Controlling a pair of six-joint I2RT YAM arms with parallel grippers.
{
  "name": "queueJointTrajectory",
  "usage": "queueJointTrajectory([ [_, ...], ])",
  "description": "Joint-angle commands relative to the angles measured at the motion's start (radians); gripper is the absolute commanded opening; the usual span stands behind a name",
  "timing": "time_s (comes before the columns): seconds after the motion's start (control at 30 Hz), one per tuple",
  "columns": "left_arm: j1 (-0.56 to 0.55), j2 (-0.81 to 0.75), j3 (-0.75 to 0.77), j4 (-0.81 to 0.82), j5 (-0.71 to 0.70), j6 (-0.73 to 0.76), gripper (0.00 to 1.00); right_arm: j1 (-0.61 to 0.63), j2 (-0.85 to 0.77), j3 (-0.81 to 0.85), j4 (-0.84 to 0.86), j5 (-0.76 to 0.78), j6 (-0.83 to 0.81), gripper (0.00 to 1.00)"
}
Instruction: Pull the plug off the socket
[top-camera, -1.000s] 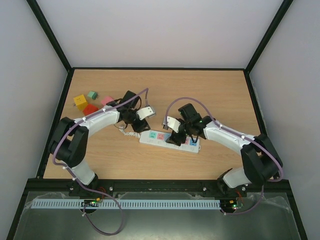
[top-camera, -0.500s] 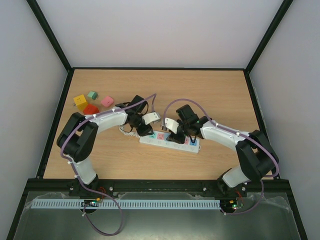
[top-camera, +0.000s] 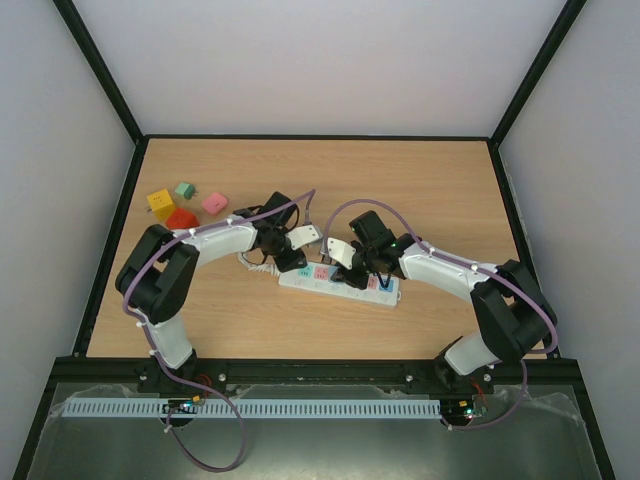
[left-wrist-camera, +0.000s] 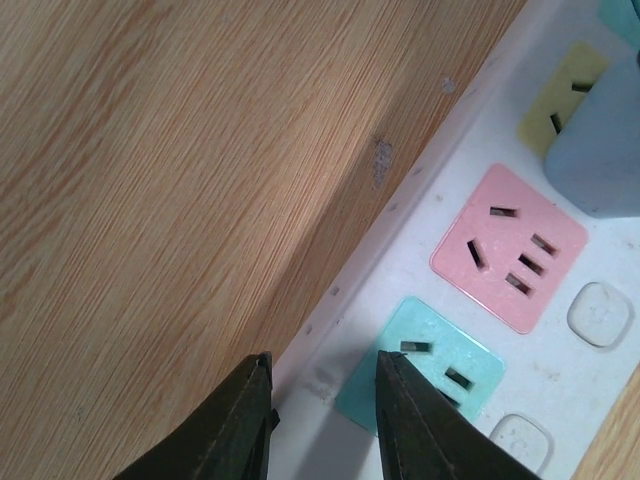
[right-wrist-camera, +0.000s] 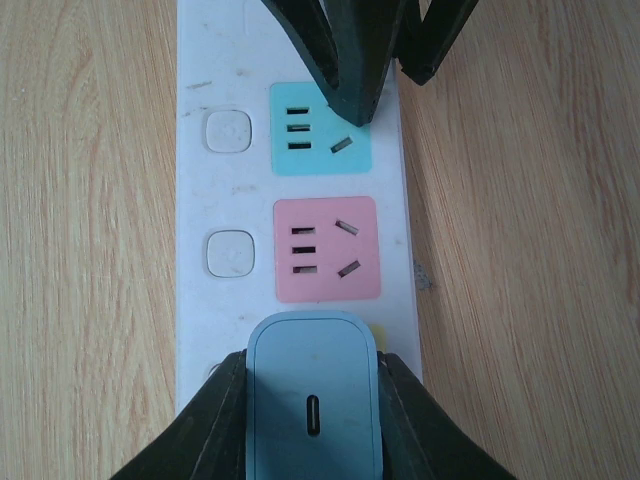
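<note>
The socket (top-camera: 303, 282) is a long white strip lying mid-table, with teal, pink and yellow outlet faces. A light blue plug (right-wrist-camera: 313, 400) stands in its yellow outlet. My right gripper (right-wrist-camera: 313, 365) is shut on the plug, one finger pressed to each side. In the top view the gripper (top-camera: 352, 272) hides it. My left gripper (left-wrist-camera: 322, 400) is down at the socket's (left-wrist-camera: 420, 230) left end with its jaws narrowly apart. One fingertip (left-wrist-camera: 405, 415) rests on the teal outlet and the other sits just off the strip's long edge. The plug (left-wrist-camera: 600, 140) shows at the upper right of that view.
Yellow (top-camera: 160, 202), green (top-camera: 184, 189), pink (top-camera: 214, 203) and red (top-camera: 181, 218) blocks sit at the table's left rear. The strip's white cord (top-camera: 256, 264) curls beside the left gripper (top-camera: 292, 262). Black frame rails border the wooden table (top-camera: 420, 190).
Both grippers have come down onto the strip and narrowed. The right one has closed onto the plug; the left one has shifted right to the strip's left end.
</note>
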Motion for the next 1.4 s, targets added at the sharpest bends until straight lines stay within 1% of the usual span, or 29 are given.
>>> queueJointTrajectory([
  [0.0,-0.013,0.045,-0.052,-0.020,-0.075,-0.002,0.31,0.009,-0.035,0.011,0.035,-0.005,0.024,0.14],
  [0.13,-0.015,0.054,-0.059,-0.023,-0.092,-0.002,0.30,0.009,-0.060,0.016,0.030,-0.021,0.032,0.10],
  [0.27,-0.017,0.057,-0.061,-0.025,-0.110,-0.002,0.28,0.009,-0.072,0.031,0.014,-0.041,0.044,0.08],
  [0.73,-0.021,0.069,-0.062,-0.029,-0.140,-0.005,0.27,0.009,-0.116,0.058,-0.024,-0.029,0.046,0.06],
  [0.87,-0.020,0.070,-0.056,-0.038,-0.129,-0.005,0.28,0.009,-0.124,0.061,-0.045,-0.023,0.046,0.06],
  [0.97,-0.012,0.058,-0.032,-0.061,-0.096,0.002,0.31,0.007,-0.136,0.070,-0.063,-0.018,0.063,0.05],
  [1.1,0.019,0.018,0.050,-0.110,-0.027,-0.002,0.37,-0.010,-0.162,0.094,-0.080,-0.034,0.110,0.03],
  [1.17,0.031,-0.011,0.094,-0.126,0.003,0.002,0.45,-0.027,-0.179,0.108,-0.080,-0.052,0.141,0.02],
  [1.23,0.045,-0.047,0.136,-0.135,0.043,0.015,0.51,-0.054,-0.193,0.124,-0.079,-0.088,0.173,0.02],
  [1.27,0.054,-0.066,0.153,-0.136,0.066,0.018,0.55,-0.069,-0.199,0.135,-0.078,-0.106,0.189,0.02],
  [1.37,0.083,-0.114,0.202,-0.138,0.115,0.008,0.73,-0.136,-0.208,0.163,-0.061,-0.158,0.244,0.02],
])
